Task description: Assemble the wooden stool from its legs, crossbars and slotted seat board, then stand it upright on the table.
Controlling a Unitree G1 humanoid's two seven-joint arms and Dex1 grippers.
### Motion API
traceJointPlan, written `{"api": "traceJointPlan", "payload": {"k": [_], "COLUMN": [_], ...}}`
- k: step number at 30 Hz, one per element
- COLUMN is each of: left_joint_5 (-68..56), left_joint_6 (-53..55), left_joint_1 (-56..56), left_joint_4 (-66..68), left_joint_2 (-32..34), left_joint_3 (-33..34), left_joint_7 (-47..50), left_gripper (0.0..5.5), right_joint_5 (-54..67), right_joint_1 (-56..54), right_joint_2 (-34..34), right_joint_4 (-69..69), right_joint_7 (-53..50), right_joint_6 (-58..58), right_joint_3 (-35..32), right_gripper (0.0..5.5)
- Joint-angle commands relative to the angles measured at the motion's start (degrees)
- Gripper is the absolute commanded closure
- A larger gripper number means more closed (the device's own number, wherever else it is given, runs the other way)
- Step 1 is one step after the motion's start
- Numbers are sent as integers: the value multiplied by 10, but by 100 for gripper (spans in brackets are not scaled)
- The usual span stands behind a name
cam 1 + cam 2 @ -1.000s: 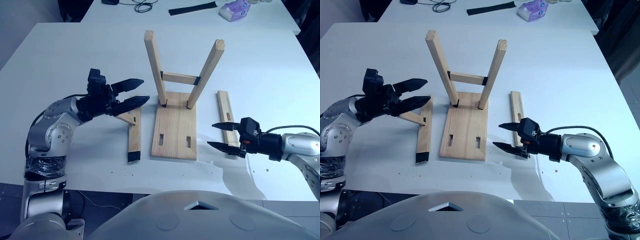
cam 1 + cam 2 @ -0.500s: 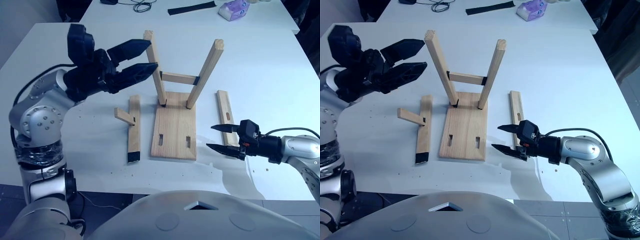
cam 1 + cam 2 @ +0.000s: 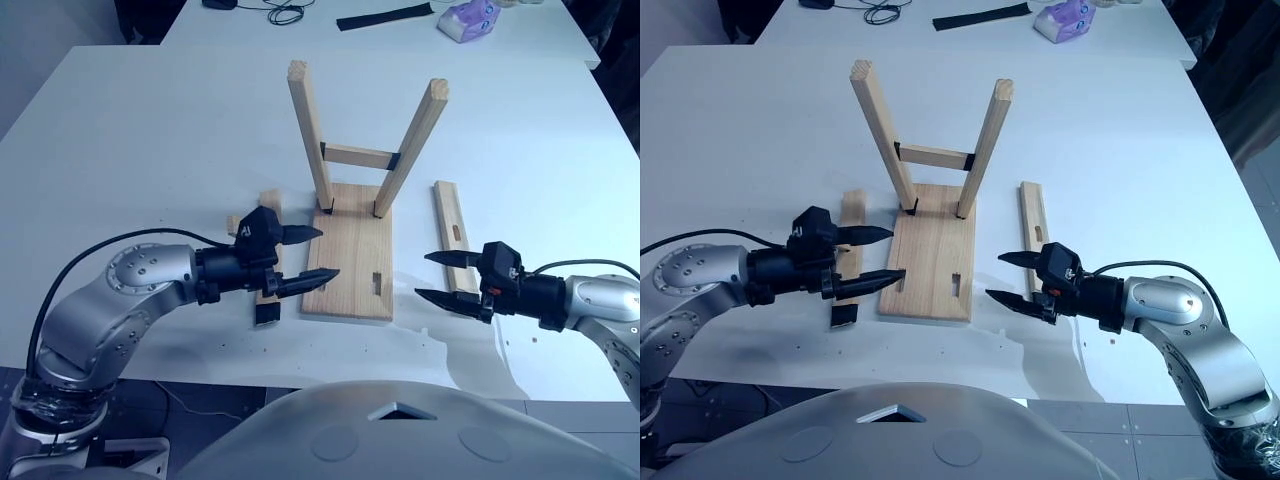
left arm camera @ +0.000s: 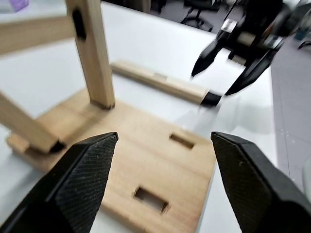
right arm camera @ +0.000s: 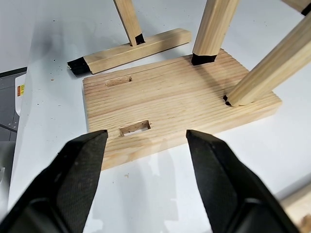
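The slotted seat board (image 3: 350,262) lies flat on the white table. Two legs (image 3: 307,130) stand in its far slots, joined by a crossbar (image 3: 358,156). Two near slots (image 5: 135,127) are bare. A loose leg with a crossbar stub (image 3: 266,290) lies left of the board, partly hidden by my left gripper (image 3: 330,252), which hovers open over the board's front left edge. Another loose leg (image 3: 452,228) lies right of the board. My right gripper (image 3: 421,274) stands open just off the board's front right corner, holding nothing.
A second table at the back carries a black strap (image 3: 385,17), a purple pack (image 3: 470,18) and cables (image 3: 285,12). The table's front edge (image 3: 330,378) runs close below both grippers. Bare table top (image 3: 150,130) spreads to the left and far right.
My left arm has swung down from beside the upright left leg to hover above the board's front left. The right gripper has hardly moved.
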Motion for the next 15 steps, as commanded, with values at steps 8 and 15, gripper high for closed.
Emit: {"api": "traceJointPlan", "payload": {"k": [8, 15], "left_joint_5": [121, 186], "left_joint_6": [-94, -167], "left_joint_1": [80, 120], "left_joint_4": [68, 127], "left_joint_2": [32, 60], "left_joint_3": [-28, -40], "left_joint_7": [-48, -96], "left_gripper": [193, 193], "right_joint_5": [-8, -11], "right_joint_1": [12, 27], "right_joint_2": [4, 9], "right_joint_4": [-4, -9], "right_joint_7": [-9, -17], "right_joint_6": [-9, -12], "right_joint_3": [-3, 0], "right_gripper": [251, 251]}}
